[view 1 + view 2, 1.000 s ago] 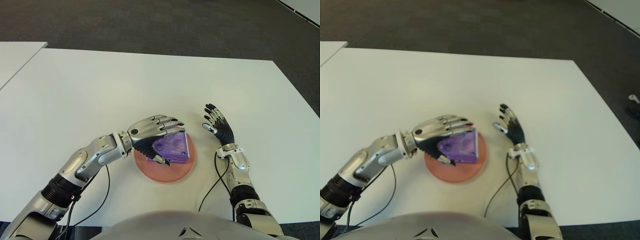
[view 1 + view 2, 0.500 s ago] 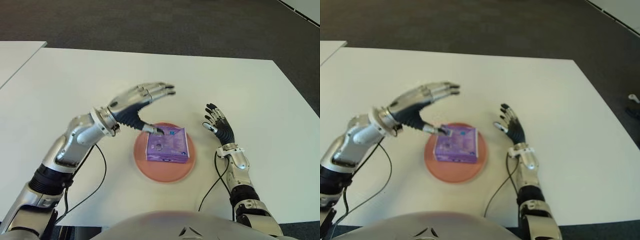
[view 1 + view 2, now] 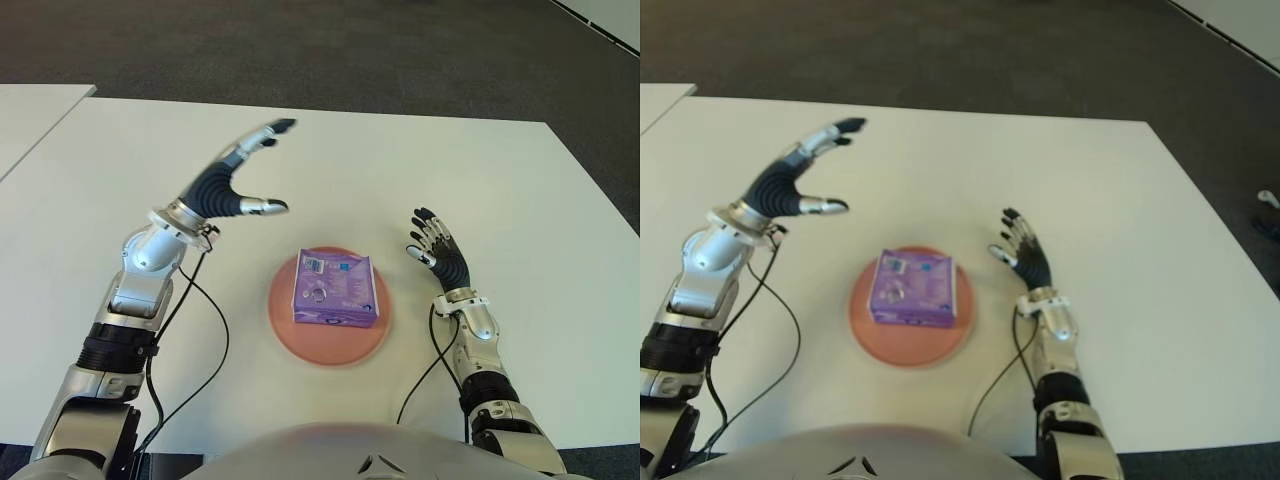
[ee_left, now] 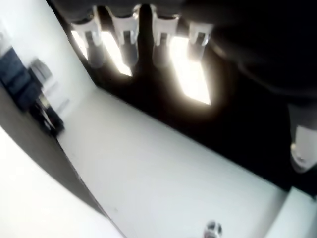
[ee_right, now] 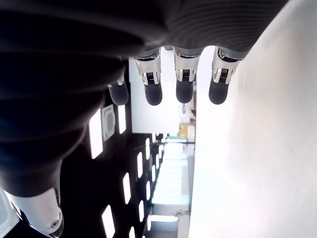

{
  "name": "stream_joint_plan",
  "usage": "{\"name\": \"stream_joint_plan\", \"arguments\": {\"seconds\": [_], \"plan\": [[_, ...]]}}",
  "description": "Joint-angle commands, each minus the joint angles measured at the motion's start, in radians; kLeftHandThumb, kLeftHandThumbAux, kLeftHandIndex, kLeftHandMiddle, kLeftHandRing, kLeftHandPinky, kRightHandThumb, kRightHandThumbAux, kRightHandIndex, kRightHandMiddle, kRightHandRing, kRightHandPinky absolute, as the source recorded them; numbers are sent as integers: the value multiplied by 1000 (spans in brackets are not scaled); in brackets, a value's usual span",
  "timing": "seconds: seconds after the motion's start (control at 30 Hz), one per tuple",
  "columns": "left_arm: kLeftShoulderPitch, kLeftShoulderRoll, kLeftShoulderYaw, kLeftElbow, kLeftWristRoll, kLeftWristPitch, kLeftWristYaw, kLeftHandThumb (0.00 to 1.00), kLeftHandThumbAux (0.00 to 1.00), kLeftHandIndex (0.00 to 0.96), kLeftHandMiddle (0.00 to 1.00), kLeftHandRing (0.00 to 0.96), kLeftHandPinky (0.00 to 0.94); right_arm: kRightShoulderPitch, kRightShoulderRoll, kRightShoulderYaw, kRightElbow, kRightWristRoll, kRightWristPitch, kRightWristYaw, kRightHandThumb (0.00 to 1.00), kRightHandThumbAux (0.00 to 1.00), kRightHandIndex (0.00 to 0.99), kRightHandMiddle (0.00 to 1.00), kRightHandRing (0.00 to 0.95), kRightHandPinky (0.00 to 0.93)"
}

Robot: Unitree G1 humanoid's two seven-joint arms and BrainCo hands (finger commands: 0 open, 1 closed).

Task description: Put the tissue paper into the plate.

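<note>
Since a second ago the left hand (image 3: 232,181) has let go of the tissue pack (image 3: 335,287) and lifted away toward the far left of the table (image 3: 480,180), fingers now spread wide and holding nothing.

Left eye view: the tissue pack, a flat purple rectangle in glossy plastic wrap with a small pale label near its far left corner, lies flat in the plate (image 3: 300,340), a round, smooth, salmon-pink disc near the table's near edge, about midway along it. The table is plain matte white. The left hand is raised above the table, left of and beyond the plate, well apart from it, palm turned toward the centre, black ribbed palm and silver fingers stretched forward, thumb jutting toward the plate. The right hand (image 3: 438,253) shows just right of the plate, palm inward, fingers relaxed and slightly fanned, empty.

Right eye view: same layout; the pack (image 3: 913,289) sits inside the plate's rim (image 3: 875,345), a black cable trailing by each forearm.

Left wrist view: four straight silver fingers (image 4: 122,44) point out over dark surroundings, grasping nothing.

Right wrist view: four dark-tipped fingers (image 5: 184,82) extend straight, the thumb apart, nothing between them.
</note>
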Motion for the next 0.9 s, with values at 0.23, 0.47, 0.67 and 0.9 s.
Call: {"name": "stream_joint_plan", "arguments": {"seconds": [0.23,0.47,0.67,0.9], "plan": [[23,-132,36,-82,1,232,127,0,500,0,0,0,0,108,56,14,102,-6,86,1,0,700,0,0,0,0],[62,-156,78,-60,-12,286,141,0,516,0,0,0,0,113,55,15,94,-4,85,8,0,702,0,0,0,0],[73,-190,63,4,20,252,163,0,521,0,0,0,0,115,56,16,86,-6,89,9,0,703,0,0,0,0],[129,-223,32,173,78,93,190,0,485,0,0,0,0,120,58,20,74,-9,95,7,0,706,0,0,0,0]]}}
